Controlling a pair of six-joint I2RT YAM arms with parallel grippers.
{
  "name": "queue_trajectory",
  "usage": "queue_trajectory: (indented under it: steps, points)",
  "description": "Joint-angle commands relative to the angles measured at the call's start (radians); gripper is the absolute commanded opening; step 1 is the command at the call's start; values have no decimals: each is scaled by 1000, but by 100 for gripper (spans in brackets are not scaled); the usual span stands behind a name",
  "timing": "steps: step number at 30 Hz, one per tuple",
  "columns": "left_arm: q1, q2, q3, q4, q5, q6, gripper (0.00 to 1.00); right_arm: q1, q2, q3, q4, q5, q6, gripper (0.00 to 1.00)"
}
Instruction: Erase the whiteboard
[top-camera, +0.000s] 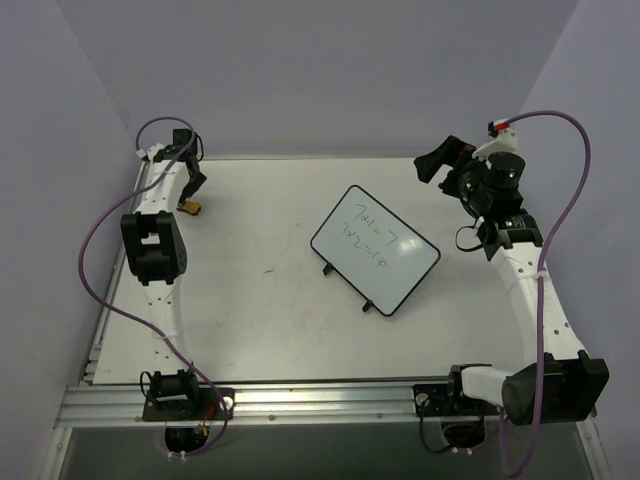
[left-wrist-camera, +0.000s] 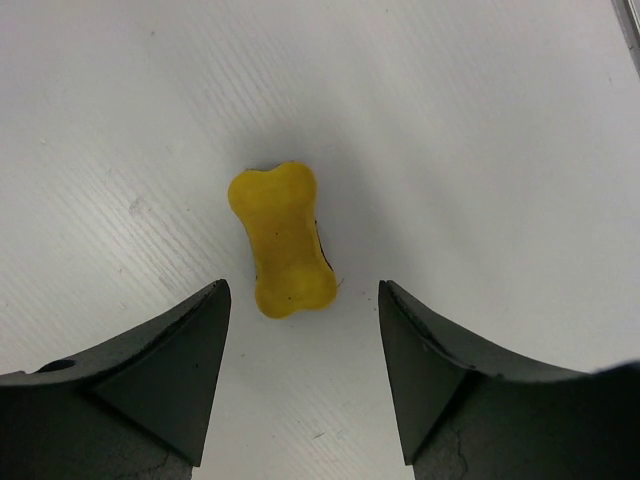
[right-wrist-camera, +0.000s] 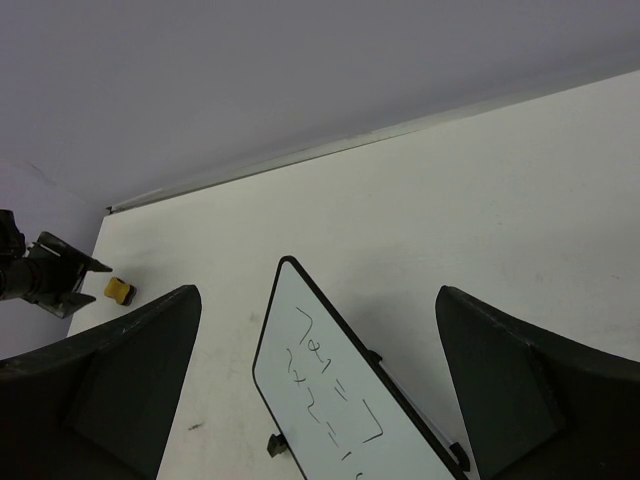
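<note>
Basically nothing's erased yet. The whiteboard (top-camera: 375, 247) stands propped up on the table (top-camera: 250, 320), set at an angle, w/ two lines of dark handwriting across it. Both are fully legible, w/ no wiped patch or smear that I can see. Its small black clips sit on the edge facing away from the R fingers.

L gripper (left-wrist-camera: 302, 288) is spread wide & holds nothing. A yellow bone-shaped eraser (left-wrist-camera: 281, 241) lies on the table just ahead of the fingertips, roughly centred on the gap btwn them. Its long axis runs nearly along the fingers' reach, w/ a slight tilt, and neither finger touches it. The fingers are a little above the surface. The board is well apart from these fingers, off toward the R arm's side.

R gripper (right-wrist-camera: 317, 290) is likewise spread open & empty, raised off the table. The board sits below and ahead of its fingers, not touching.

My read: the task is at its very first step, i.e. getting the eraser. Left to do: close on the eraser, carry it to the board, rub out both lines. The R arm may be placed to steady the board, but that's only a guess.
</note>
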Motion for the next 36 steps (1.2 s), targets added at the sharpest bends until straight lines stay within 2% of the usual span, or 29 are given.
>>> queue_trajectory:
  steps: [1, 8, 36]
  points:
    - [11, 17, 60, -33, 6, -9, 70, 8, -4, 3, 33, -3, -14, 100]
    - [20, 59, 116, -85, 6, -32, 70, 8, -7, 4, 33, -5, -15, 100]
    - [32, 116, 148, -103, 10, -105, 70, 8, -10, -7, 37, -10, -25, 100]
